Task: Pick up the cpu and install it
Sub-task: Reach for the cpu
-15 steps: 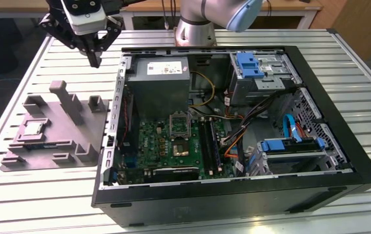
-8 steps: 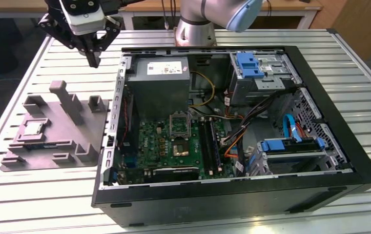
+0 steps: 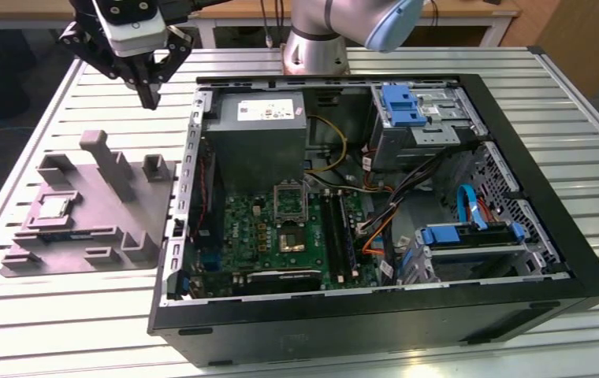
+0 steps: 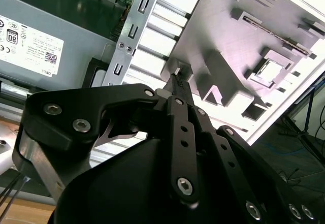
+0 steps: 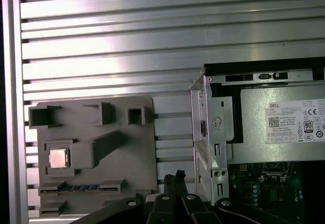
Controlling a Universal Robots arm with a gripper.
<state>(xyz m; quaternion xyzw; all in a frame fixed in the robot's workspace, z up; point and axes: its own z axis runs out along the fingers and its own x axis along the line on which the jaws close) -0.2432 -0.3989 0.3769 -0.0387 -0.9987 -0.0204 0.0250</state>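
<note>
None of the pick-up is done, we judge: the gripper [image 3: 152, 99], closed to a point and empty, hangs at the exterior view's upper left, well apart from the cpu [image 3: 53, 207] seated in the tray [image 3: 73, 264] at left, so grasping calls for opening above it.

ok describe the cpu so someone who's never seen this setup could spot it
Find the open computer case; at the exterior view's left of it lies a grey tray with upright blocks. In a square recess of that tray sits the cpu, a small flat chip, the only silvery thing there.
</note>
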